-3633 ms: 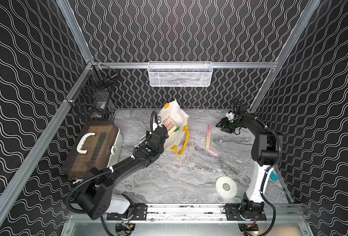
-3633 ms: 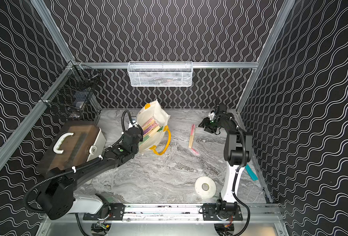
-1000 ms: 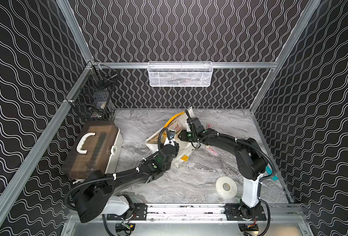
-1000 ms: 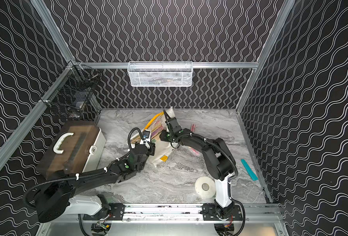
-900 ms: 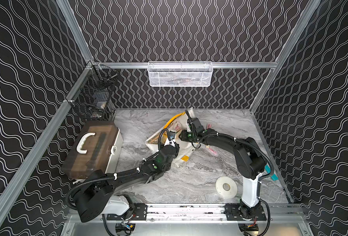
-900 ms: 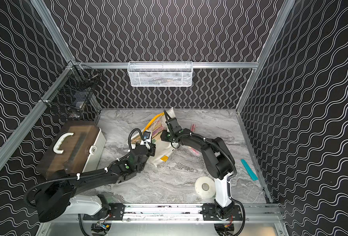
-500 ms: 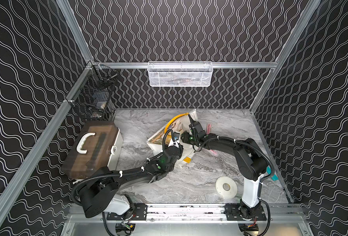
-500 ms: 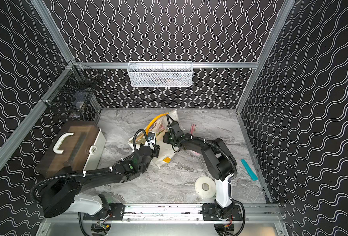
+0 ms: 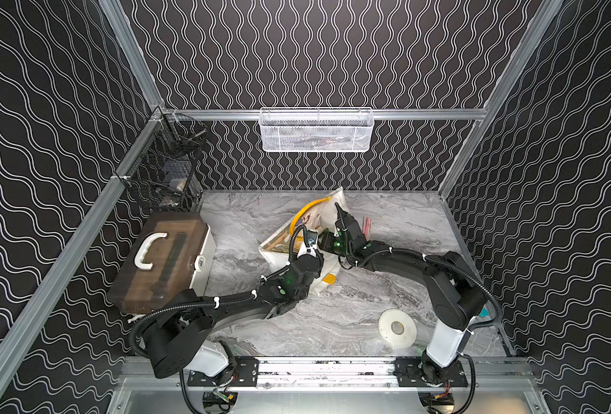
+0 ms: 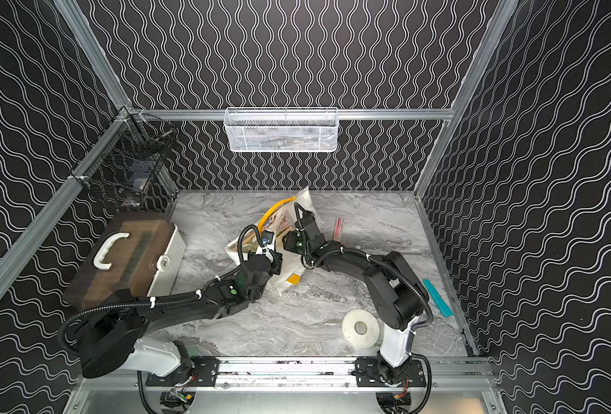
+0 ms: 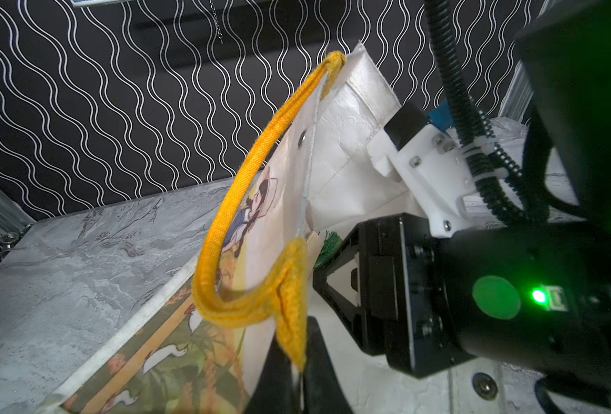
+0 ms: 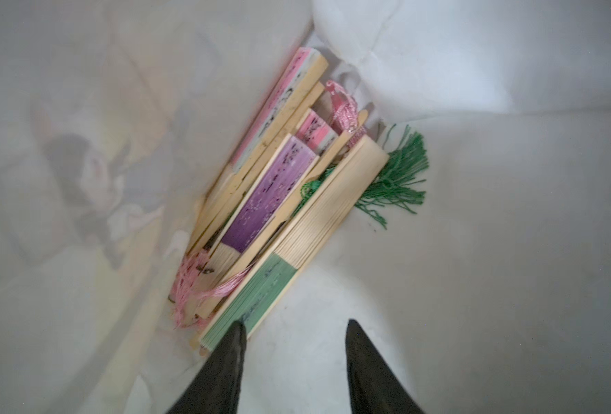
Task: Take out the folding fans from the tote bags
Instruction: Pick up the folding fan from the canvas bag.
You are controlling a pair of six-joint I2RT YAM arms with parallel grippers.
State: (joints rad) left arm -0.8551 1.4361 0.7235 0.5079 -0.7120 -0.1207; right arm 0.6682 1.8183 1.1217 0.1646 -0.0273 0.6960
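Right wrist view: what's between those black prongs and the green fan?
Nothing, the right wrist view shows: one fingertip of the open right gripper meets the green folding fan; only bare tote bag lining lies between the fingertips.

Crinkled canvas tote bag (image 11: pixel 350 118), woven cloth handle (image 11: pixel 230 200), matt bamboo folding fans (image 12: pixel 332 200), glossy marble-look table (image 9: pixel 332 308)

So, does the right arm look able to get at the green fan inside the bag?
Probably yes: its open fingers are inside the tote bag, one tip right beside the green fan, which lies uncovered at the edge of the pile.
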